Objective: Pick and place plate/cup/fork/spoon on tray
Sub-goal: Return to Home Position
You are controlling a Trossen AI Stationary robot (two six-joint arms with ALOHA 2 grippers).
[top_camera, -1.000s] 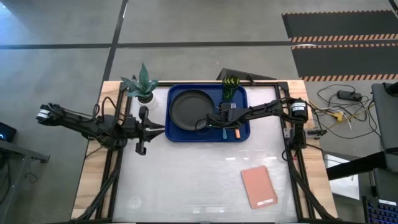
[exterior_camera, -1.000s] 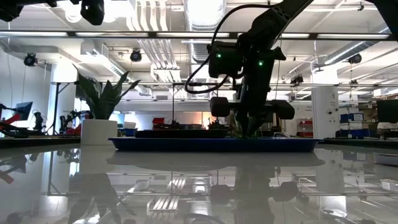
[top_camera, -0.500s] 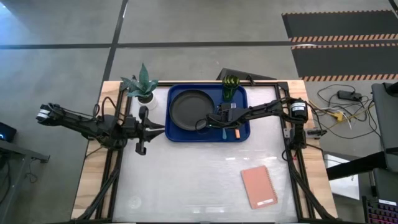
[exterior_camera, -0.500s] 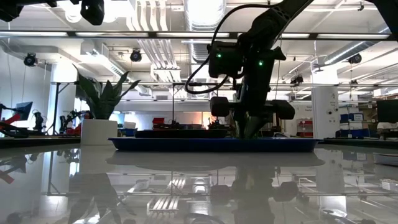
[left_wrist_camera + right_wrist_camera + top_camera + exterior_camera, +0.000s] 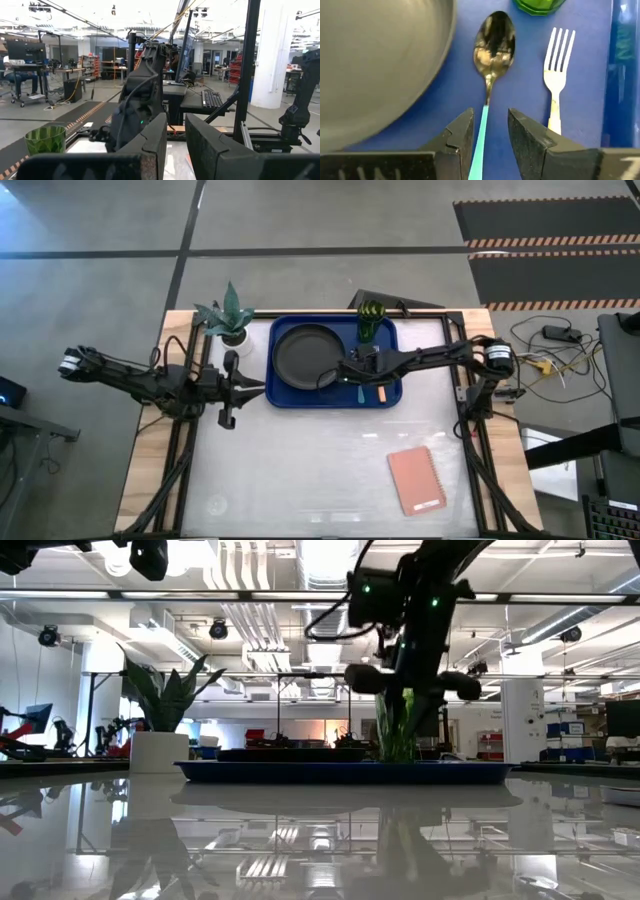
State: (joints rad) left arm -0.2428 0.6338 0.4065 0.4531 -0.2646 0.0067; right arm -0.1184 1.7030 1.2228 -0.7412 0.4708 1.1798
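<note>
The deep blue tray (image 5: 333, 394) lies at the table's far middle. On it are the black plate (image 5: 306, 352), the green cup (image 5: 371, 321), the spoon (image 5: 493, 42) with its light blue handle (image 5: 480, 137), and the orange-handled fork (image 5: 557, 55). Spoon and fork lie flat side by side between the plate and the tray's right rim. My right gripper (image 5: 490, 120) is open above the spoon's handle, one finger on each side of it, with clear gaps. My left gripper (image 5: 250, 387) is empty, its fingers a little apart, and waits left of the tray.
A white pot with a green plant (image 5: 232, 323) stands at the tray's far left corner. A pink notebook (image 5: 416, 479) lies toward the near right. The table's near half shows bare glossy surface.
My right gripper has risen from just above the tray floor to well above it, staying over the spoon. The spoon, fork, plate and cup have kept their places on the tray.
</note>
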